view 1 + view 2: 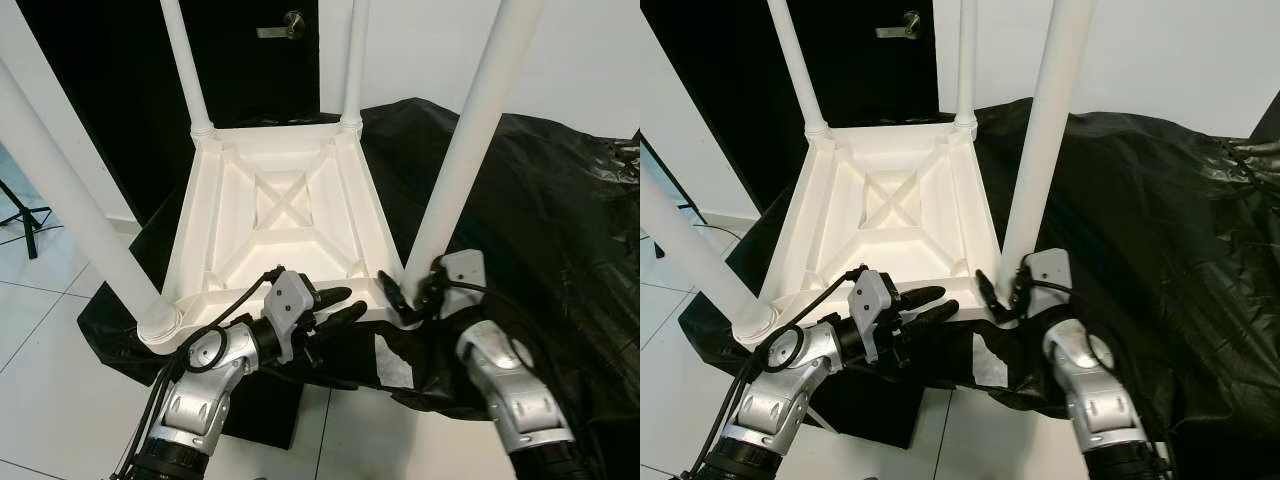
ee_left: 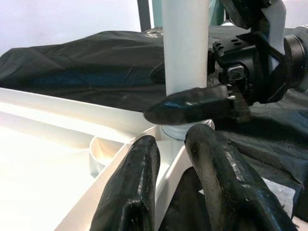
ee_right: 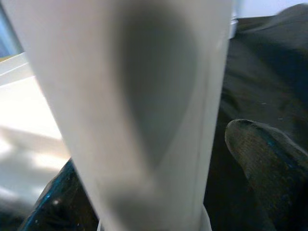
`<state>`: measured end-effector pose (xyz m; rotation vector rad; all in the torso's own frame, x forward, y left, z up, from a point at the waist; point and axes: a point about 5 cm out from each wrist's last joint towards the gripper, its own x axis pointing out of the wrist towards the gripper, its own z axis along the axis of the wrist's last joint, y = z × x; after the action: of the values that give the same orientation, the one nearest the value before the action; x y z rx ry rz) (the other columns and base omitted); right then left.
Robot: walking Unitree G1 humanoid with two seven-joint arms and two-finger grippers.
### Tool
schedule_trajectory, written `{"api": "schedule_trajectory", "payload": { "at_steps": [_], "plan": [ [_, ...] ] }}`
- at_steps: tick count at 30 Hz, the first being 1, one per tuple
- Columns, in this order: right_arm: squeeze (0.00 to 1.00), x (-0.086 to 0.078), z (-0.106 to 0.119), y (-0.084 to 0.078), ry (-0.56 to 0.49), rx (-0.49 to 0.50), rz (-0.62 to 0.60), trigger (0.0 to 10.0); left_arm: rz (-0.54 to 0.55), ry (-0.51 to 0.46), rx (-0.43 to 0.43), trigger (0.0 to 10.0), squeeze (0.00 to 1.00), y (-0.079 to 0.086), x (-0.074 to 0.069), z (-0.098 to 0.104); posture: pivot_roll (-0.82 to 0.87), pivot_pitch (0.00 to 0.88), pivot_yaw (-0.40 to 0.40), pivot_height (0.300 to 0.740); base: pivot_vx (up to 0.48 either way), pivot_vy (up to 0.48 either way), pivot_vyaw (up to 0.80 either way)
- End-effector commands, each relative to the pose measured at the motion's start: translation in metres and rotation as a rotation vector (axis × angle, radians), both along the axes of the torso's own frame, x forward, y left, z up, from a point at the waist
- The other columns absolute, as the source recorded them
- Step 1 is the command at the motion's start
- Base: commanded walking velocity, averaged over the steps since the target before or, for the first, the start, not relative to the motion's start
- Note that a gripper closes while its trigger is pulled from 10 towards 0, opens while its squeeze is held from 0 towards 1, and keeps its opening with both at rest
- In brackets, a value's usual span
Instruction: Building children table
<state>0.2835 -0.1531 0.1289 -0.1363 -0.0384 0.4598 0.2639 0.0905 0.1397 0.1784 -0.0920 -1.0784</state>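
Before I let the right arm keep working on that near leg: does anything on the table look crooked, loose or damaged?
No damage stands out. The upside-down white table lies on black sheeting with four legs up; they fan outward in the head views, perhaps lens perspective. The right gripper is open around the near-right leg at its base; the left gripper rests at the tabletop's near edge.
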Motion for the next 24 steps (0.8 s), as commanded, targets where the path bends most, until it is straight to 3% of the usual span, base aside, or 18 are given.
{"api": "schedule_trajectory", "payload": {
  "at_steps": [1,11,12,14,15,20,24],
  "plan": [
    [0.00,0.004,0.003,-0.002,-0.002,-0.006,0.100,10.0,0.074,0.000,0.004,10.0,0.00,0.005,0.005,-0.001,-0.04,0.000,0.009,0.740,0.000,0.000,0.00],
    [0.00,0.021,0.006,0.006,0.021,-0.105,0.328,10.0,0.079,-0.007,-0.004,10.0,0.00,0.003,0.006,0.001,-0.02,0.000,0.003,0.740,0.000,0.000,0.00],
    [0.00,0.023,0.007,0.009,0.022,-0.120,0.354,4.5,0.081,-0.011,-0.004,10.0,0.00,0.004,0.007,0.001,-0.02,0.000,-0.003,0.740,0.000,0.000,0.00],
    [0.00,0.023,0.007,0.009,0.022,-0.120,0.354,4.5,0.081,-0.011,-0.004,10.0,0.00,0.004,0.007,0.001,-0.02,0.000,-0.003,0.740,0.000,0.000,0.00],
    [0.00,0.024,0.007,0.009,0.025,-0.124,0.373,0.0,0.087,-0.014,-0.003,10.0,0.00,0.005,0.007,0.002,-0.01,0.000,-0.009,0.740,0.000,0.000,0.00],
    [0.00,0.025,0.008,0.005,0.033,-0.118,0.368,0.0,0.098,-0.016,-0.005,10.0,0.00,0.007,0.006,0.002,-0.01,0.000,-0.021,0.740,0.000,0.000,0.00],
    [0.00,0.022,0.005,-0.001,0.044,-0.106,0.296,0.0,0.102,-0.010,-0.011,10.0,0.00,0.006,0.004,0.000,-0.01,0.000,-0.025,0.740,0.000,0.000,0.00]
  ]
}}
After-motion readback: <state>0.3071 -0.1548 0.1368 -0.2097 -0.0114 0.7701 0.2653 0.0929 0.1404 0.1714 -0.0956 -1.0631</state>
